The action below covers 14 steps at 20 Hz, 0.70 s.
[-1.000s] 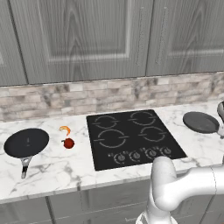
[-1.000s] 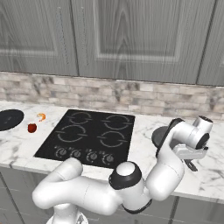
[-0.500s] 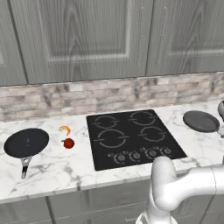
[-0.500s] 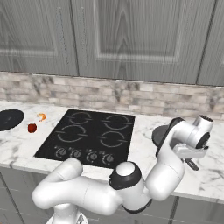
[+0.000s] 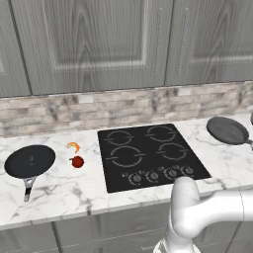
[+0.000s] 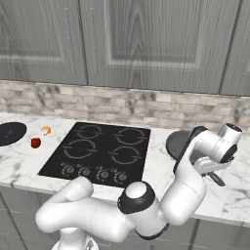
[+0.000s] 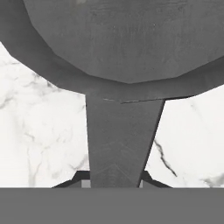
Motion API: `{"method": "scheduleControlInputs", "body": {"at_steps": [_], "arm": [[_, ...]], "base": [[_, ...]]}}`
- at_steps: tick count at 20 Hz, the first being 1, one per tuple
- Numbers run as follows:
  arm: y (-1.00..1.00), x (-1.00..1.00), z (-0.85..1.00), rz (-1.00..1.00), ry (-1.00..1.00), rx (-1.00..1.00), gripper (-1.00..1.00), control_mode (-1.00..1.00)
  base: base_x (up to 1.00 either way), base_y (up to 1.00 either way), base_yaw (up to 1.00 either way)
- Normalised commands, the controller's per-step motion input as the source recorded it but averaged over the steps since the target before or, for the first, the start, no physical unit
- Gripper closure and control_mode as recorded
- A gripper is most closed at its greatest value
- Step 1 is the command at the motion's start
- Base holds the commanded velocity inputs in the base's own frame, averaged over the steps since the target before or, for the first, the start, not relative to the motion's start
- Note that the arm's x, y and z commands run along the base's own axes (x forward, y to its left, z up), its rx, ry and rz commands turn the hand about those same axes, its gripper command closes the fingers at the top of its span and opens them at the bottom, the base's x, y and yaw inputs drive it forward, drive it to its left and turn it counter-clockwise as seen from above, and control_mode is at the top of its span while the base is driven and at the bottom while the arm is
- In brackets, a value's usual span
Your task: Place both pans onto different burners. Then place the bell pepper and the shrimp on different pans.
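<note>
The dark grey pan [image 7: 122, 39] is held just above the marble counter right of the cooktop [image 5: 148, 153]. Its handle [image 7: 120, 140] runs down between my fingertips, and my gripper [image 7: 114, 181] is shut on it. From the right base view the hand [image 6: 225, 149] hangs over the handle, and the arm covers part of this pan [image 6: 177, 142]. The black pan [image 5: 29, 160] rests on the counter at the far left. Between it and the cooktop lie the orange shrimp [image 5: 73, 147] and, just in front of it, the red bell pepper [image 5: 77, 161]. All four burners [image 5: 125, 156] are bare.
A row of knob dials [image 5: 160, 174] lines the cooktop's front edge. A stone backsplash [image 5: 123, 106] and grey cabinets [image 5: 99, 44] close off the back. The counter's front edge [image 5: 99, 207] runs close below the black pan's handle.
The fingers have closed the last bit onto the dark grey pan's handle, and the hand has shifted slightly. The dark grey pan has risen a little; the black pan, the pepper and the shrimp lie where they were.
</note>
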Motion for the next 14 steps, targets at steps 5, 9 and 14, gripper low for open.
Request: {"method": "scheduleControlInputs", "body": {"at_steps": [5,9,14], "arm": [[0.52,-0.17,0.05,0.27,-0.08,-0.03,1.00,-1.00],[0.81,-0.18,0.01,0.31,-0.02,-0.06,1.00,-1.00],[0.81,-0.09,0.07,0.29,0.00,-0.05,1.00,-1.00]], "base": [[0.00,0.00,0.00],[0.00,0.00,0.00],[0.00,0.00,0.00]]}}
